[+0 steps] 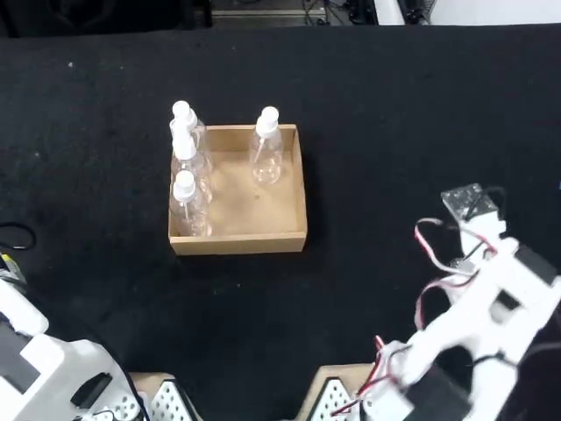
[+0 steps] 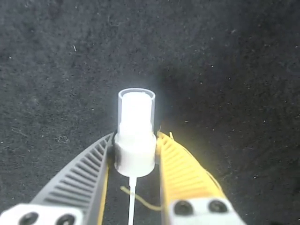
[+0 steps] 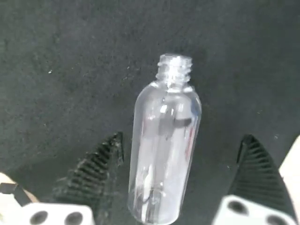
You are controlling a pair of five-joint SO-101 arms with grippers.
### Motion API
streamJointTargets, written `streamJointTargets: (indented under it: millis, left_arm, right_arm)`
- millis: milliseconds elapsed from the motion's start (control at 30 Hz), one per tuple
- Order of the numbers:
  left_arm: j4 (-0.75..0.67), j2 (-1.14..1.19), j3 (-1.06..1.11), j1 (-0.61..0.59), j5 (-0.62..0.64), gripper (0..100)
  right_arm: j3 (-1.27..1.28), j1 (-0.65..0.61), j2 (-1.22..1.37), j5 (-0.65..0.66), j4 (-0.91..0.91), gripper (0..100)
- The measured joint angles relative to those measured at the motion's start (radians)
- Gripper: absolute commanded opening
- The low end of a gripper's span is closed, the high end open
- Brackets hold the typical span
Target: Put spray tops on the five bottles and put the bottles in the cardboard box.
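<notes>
— Left gripper (image 2: 136, 138): what has it got?
— Its two fingers (image 2: 180, 173) are closed on a white spray top (image 2: 136, 117). They pinch the collar, and the thin dip tube runs back between them above the black table (image 2: 225, 56).
— And the right gripper (image 3: 182, 139)?
— Spread wide, holding nothing. An uncapped clear bottle (image 3: 161, 154) sits between the fingers, touching neither. It seems to lie flat on the table, though I can't be sure.
— The cardboard box (image 1: 237, 242)?
— Mid-table. Four capped bottles (image 1: 187, 197) stand in it: three along one side wall, one in the far opposite corner.
</notes>
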Motion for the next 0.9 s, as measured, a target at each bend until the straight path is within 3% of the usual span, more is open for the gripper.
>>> streamJointTargets:
  millis: [400,567,767,900]
  left_arm:
    - [0.000,0.000,0.000,0.000,0.000,4]
    - [0.000,0.000,0.000,0.000,0.000,4]
    - [0.000,-0.002,0.000,0.017,0.000,4]
    - [0.002,-0.057,0.000,0.072,0.002,4]
  right_arm:
    - [-0.178,-0.002,0.351,0.020,0.044,33.2]
    - [-0.180,-0.002,0.407,0.063,0.034,19.1]
    - [-0.152,0.000,0.408,0.094,-0.109,3.8]
    - [-0.124,-0.015,0.339,0.094,-0.107,1.3]
